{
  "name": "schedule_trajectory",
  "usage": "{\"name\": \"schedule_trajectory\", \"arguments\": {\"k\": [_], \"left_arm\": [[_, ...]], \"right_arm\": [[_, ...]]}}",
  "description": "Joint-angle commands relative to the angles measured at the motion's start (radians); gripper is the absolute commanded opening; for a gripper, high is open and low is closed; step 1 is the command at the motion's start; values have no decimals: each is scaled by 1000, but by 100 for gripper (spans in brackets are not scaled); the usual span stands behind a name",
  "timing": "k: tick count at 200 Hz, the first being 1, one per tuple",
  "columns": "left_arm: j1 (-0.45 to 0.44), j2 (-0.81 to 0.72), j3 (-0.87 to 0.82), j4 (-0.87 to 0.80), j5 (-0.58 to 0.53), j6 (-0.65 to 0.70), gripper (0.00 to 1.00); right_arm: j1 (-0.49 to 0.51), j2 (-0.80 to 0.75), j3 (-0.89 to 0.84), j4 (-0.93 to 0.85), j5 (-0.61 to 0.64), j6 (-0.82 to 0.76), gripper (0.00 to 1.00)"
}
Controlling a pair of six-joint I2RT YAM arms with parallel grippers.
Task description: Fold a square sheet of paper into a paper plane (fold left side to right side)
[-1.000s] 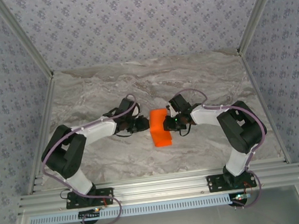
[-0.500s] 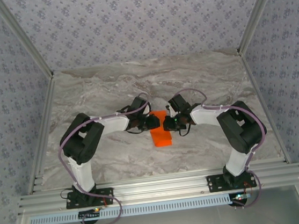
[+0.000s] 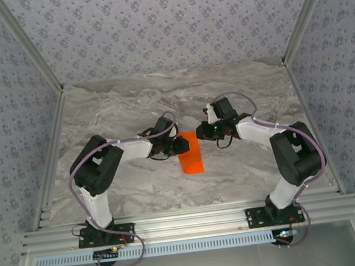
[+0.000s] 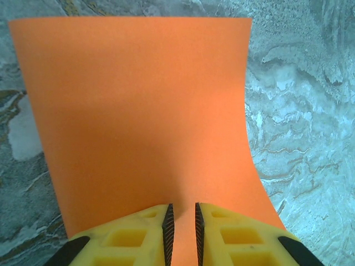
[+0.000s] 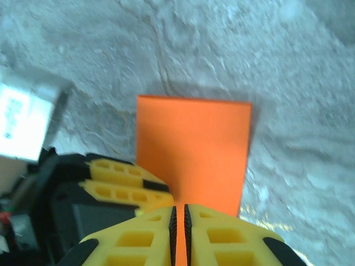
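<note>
Left gripper [image 4: 183, 208] first: jaws were nearly together, just a thin slit with orange showing through it, so it looked clamped on the near edge of the square sheet of paper [image 4: 138, 111]. From that wrist view the sheet ran up the frame to a straight far edge along the top. Its left-of-frame edge was straight too, but the right-of-frame edge bowed inward around mid-height.

Right gripper [image 5: 179, 208] was empty. Its pads were squeezed to a hairline with orange in the gap, raised above the sheet at the bottom of its own view. The left gripper's yellow fingers [image 5: 125, 169] sat just beside it at lower left. The far edge there was crisp, with a soft shadow on the stone beyond it.

Top camera: the sheet was a narrow upright rectangle at centre frame, with both grippers meeting at its upper end, one from each side. Marble table [image 3: 129, 106] showed all round the paper, widest toward the top of frame. The aluminium rails [image 3: 51, 154] along the sides were well apart from it.
</note>
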Motion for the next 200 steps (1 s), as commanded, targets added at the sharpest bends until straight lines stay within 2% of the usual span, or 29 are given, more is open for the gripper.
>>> {"name": "schedule_trajectory", "arguments": {"k": [1, 62, 88, 113, 156, 200], "left_arm": [[-12, 26, -29, -64, -40, -10, 21], [-14, 21, -27, -64, -37, -8, 21], [-15, 3, -31, -63, -30, -1, 21], [-21, -50, -37, -60, -15, 10, 23], [-34, -121, -50, -37, 18, 12, 26], [-35, -81, -46, -25, 20, 14, 26]], "right_arm": [[2, 78, 52, 32, -51, -9, 16], [20, 243, 116, 66, -76, 11, 15], [27, 284, 140, -11, -33, 3, 15], [31, 304, 144, -84, 22, -5, 15], [34, 317, 121, -101, 56, 5, 14], [37, 322, 120, -98, 56, 11, 14]]}}
